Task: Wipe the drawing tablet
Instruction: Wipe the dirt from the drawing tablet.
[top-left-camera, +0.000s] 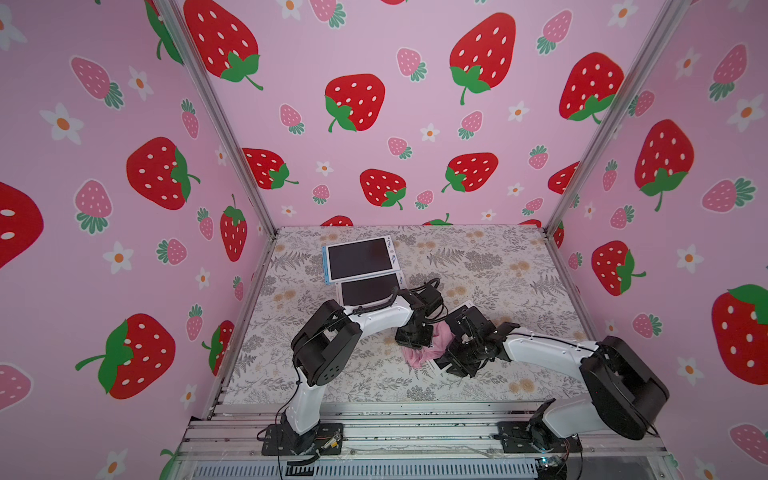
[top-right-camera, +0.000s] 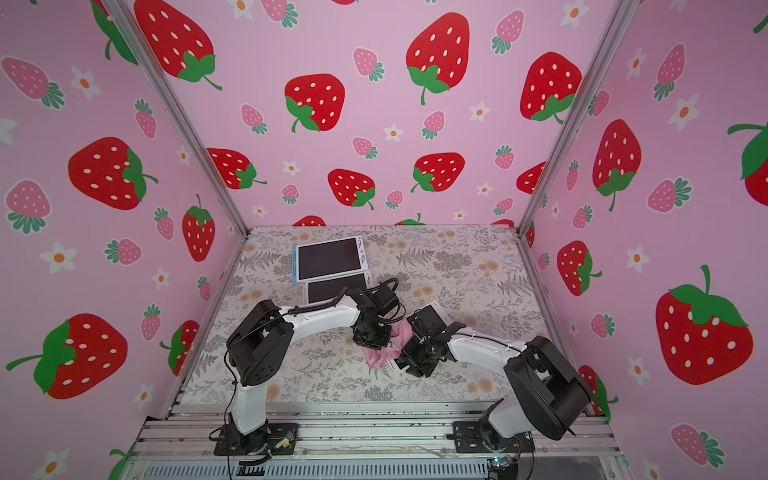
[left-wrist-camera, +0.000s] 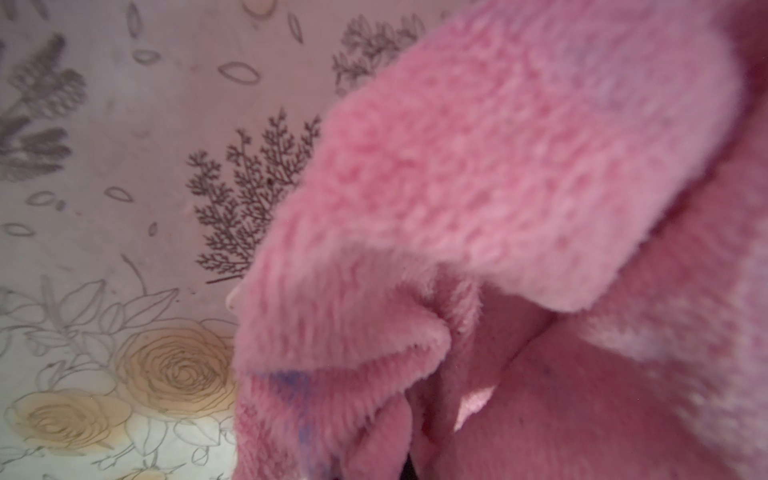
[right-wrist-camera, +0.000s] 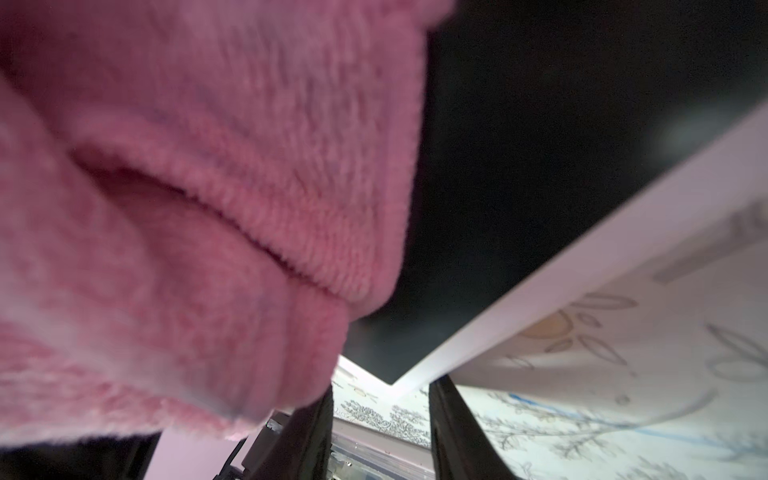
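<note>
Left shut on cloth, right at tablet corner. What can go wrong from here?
1. The pink cloth is bunched in the left gripper; a wad may wipe only a narrow strip of the drawing tablet.
2. The right gripper stands open at the tablet's corner, so the tablet may slide under the wipe.
3. Both grippers crowd the cloth; a wide stroke could knock them together.
</note>
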